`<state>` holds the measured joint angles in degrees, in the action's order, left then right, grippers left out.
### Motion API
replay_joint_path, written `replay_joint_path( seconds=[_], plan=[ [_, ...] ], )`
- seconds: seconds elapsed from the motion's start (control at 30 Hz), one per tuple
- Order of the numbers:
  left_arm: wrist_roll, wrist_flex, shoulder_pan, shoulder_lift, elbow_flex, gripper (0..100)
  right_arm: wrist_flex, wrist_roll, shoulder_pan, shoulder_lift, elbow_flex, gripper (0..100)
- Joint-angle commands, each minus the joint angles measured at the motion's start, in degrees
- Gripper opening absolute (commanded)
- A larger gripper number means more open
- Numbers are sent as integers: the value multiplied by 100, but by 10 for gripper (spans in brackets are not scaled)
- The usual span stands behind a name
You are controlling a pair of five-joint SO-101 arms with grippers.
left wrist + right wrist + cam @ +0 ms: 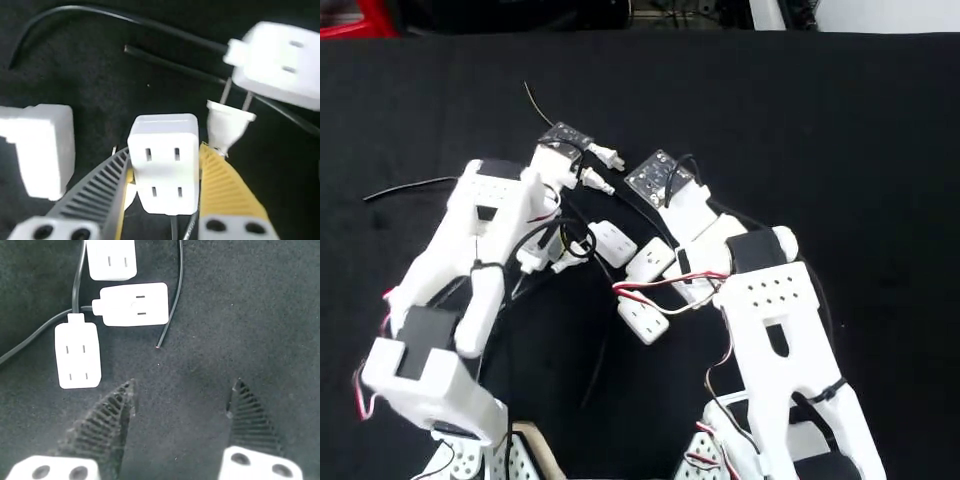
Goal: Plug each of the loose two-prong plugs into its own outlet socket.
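My left gripper [165, 150] is shut on a white double-socket outlet block [162, 165], with a grey finger on one side and a yellow finger on the other. A white two-prong plug [227, 125] lies against the yellow fingertip, its prongs pointing at another white outlet [280, 65]. In the high view two loose plugs [605, 155] [595, 182] lie beside the left arm's wrist. My right gripper [185, 387] stands open over bare black cloth. Three white outlets [77, 355] [132, 304] [111, 257] lie just beyond its tips.
Black cables [165, 30] run across the black cloth [840, 130]. A cut cable end [158, 346] lies near the outlets. In the high view, outlets [613, 240] [650, 260] [643, 320] cluster between the two white arms [770, 300].
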<state>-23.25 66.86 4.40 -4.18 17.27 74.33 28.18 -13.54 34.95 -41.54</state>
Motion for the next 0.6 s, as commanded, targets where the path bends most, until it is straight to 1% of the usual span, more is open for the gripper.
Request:
replay_joint_path(
  seconds=[0.0, 0.07, 0.17, 0.27, 0.37, 0.57],
  plan=[
    [-123, 132, -84, 607, -189, 54, -79, -9, -70, 22, 13, 286],
    [-149, 264, -66, 765, -207, 55, -79, -9, -70, 22, 13, 286],
    [-580, 668, -75, 941, -418, 55, -79, -9, -70, 13, 13, 286],
    [-826, 1090, -136, 1046, -769, 55, -79, -9, -70, 13, 13, 286],
    [-923, 1749, -180, 1222, -1560, 52, -88, -9, -70, 13, 13, 286],
    [-1459, 3332, -259, 1556, -3433, 51, -88, -9, -70, 4, 13, 286]
  ],
)
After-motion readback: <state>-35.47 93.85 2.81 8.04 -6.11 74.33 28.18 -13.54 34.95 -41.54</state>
